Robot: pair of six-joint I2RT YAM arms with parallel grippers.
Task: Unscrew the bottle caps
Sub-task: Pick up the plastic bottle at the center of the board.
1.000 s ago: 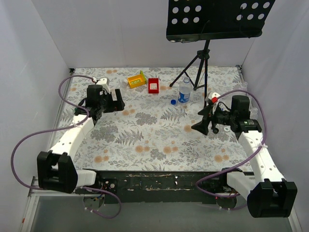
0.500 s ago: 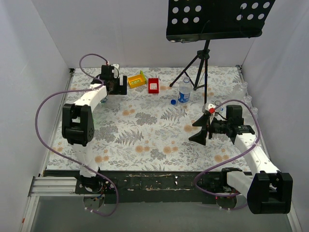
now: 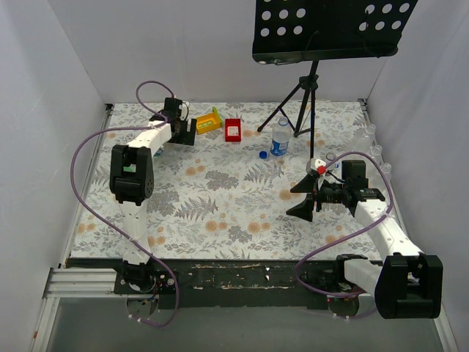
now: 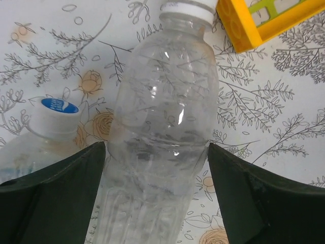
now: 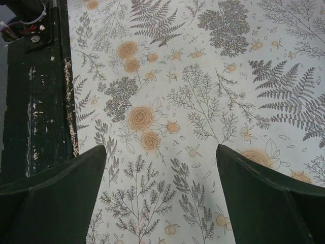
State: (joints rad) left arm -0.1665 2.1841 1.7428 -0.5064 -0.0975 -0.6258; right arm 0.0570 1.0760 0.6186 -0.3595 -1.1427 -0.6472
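A clear bottle (image 4: 162, 117) lies on the floral cloth with its white cap (image 4: 188, 7) pointing away from me. My left gripper (image 4: 157, 145) is closing on its body, and both fingers touch its sides. A second bottle's white cap with a blue logo (image 4: 58, 114) lies just left of it. From above, the left gripper (image 3: 181, 130) is at the back left. A blue-labelled bottle (image 3: 280, 138) stands upright at mid-back, with a loose blue cap (image 3: 263, 155) beside it. My right gripper (image 3: 302, 198) hangs open over bare cloth (image 5: 161, 150).
A yellow box (image 3: 208, 120) lies just right of the left gripper, close to the clear bottle's cap, and a red box (image 3: 233, 130) sits beyond it. A black tripod stand (image 3: 300, 103) rises behind the upright bottle. White walls enclose the table.
The left arm has stretched out to the back left corner, and its jaws have narrowed onto the clear bottle. The right gripper moved slightly toward the near side and stayed open.
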